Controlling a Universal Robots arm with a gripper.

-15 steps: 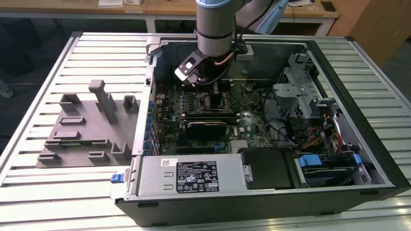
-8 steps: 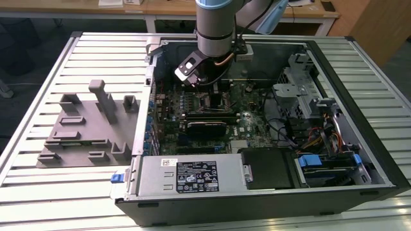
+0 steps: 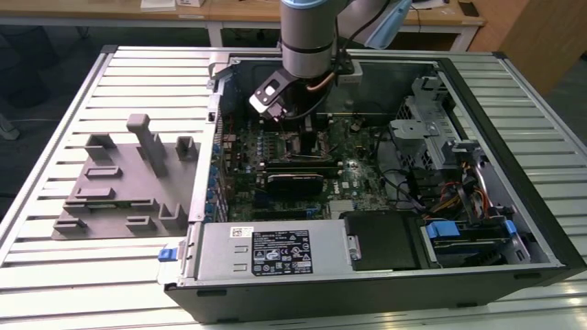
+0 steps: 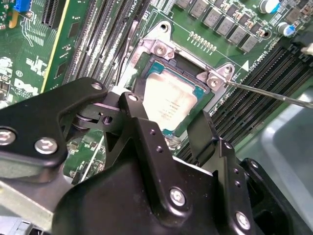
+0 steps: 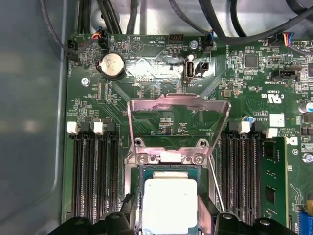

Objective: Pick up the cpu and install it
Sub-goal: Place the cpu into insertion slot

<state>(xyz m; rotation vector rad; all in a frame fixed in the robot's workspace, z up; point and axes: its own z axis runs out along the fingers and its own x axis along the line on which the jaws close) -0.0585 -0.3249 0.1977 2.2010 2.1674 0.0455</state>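
Second wrist view puts you right over the pincer [image 4: 167, 115]. Its two black fingers [image 4: 131, 100] sit part open at opposite edges of the cpu [image 4: 168, 93], not clenched on it as far as I can see. The cpu lies flat inside the socket [image 4: 160, 46], pale metal top up, its green rim level within the frame.

Over in the first wrist view the cpu [image 5: 169, 205] shows between the finger ends. The socket's metal load plate [image 5: 178, 115] stands swung open beyond it, leaving the chip uncovered. A thin lever rod [image 5: 215, 188] slants along one side of the socket. Rows of black memory slots [image 5: 95, 176] flank the socket on both sides. A round coin battery [image 5: 111, 64] sits farther off on the green motherboard [image 5: 244, 98], near some black cables [image 5: 215, 19].

From the exterior view, the arm [image 3: 310, 34] hangs straight down into the open computer case [image 3: 541, 227], which lies on its side on the slatted metal surface [image 3: 55, 275]. A silver power supply [image 3: 266, 251] runs along the case's near edge. Grey fixture blocks [image 3: 128, 179] stand on the surface just beside the case, on the exterior view's left, well apart from the arm.
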